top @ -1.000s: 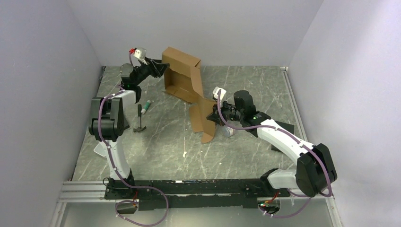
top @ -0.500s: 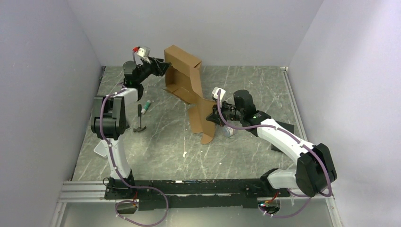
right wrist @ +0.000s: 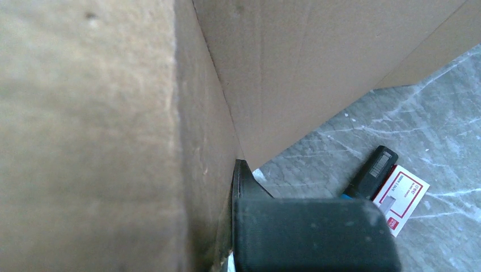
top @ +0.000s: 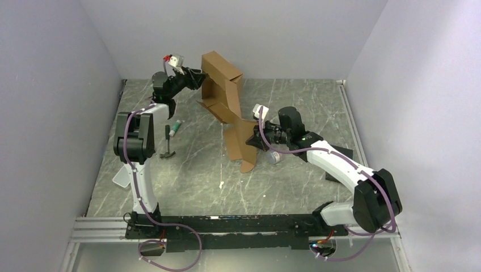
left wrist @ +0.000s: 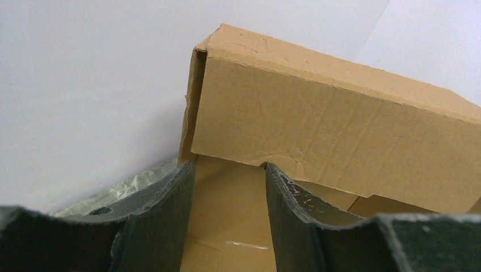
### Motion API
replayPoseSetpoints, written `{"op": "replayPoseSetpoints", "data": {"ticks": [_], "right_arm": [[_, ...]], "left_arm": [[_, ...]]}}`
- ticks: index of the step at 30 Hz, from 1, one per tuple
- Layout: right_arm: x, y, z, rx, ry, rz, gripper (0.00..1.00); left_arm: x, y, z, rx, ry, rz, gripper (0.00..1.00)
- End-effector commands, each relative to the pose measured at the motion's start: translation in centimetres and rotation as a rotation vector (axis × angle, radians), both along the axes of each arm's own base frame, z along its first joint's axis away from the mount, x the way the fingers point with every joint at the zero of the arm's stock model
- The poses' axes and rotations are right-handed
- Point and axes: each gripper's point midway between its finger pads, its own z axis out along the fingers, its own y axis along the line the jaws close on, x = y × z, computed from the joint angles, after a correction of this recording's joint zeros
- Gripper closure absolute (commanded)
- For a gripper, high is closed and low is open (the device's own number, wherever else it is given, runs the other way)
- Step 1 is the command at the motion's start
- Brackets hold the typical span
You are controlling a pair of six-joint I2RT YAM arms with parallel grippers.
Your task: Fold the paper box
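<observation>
The paper box (top: 226,93) stands half-formed at the far middle of the tabletop (top: 193,170), some walls raised. The right claw (top: 256,137) is clamped shut on a lower panel. The left claw (top: 199,77) hovers with jaws parted at the top corner. Next, I reckon, that upper wall wants gripping and folding inward. The right claw's far finger is hidden behind the cardboard.

The table (top: 193,175) is grey stone with white streaks. The brown paper box (top: 241,150) stands on it near the middle. A small hammer (top: 168,146) and a green and white tube (top: 177,126) lie on the left side. A black pad (top: 340,152) lies on the right. A tiny white bit (top: 221,185) lies nearer the front.
</observation>
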Motion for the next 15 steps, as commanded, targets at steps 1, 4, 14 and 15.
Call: {"op": "replayPoseSetpoints", "data": {"ticks": [1, 4, 14, 15], "right_arm": [[0.0, -0.1, 0.4, -0.02, 0.021, -0.004, 0.96], [0.3, -0.8, 0.7, -0.03, 0.001, -0.03, 0.92], [1.1, -3.1, 1.4, -0.029, -0.023, -0.117, 0.9], [1.2, -3.2, 1.5, -0.029, -0.024, -0.118, 0.9]], "left_arm": [[0.3, -0.5, 2.0, -0.008, -0.072, -0.001, 0.47], [-0.1, -0.2, 1.3, 0.013, -0.066, 0.015, 0.47], [-5.7, 2.9, 2.0, -0.011, -0.098, 0.067, 0.35], [-6.4, 3.5, 1.9, -0.013, -0.092, 0.081, 0.33]]}}
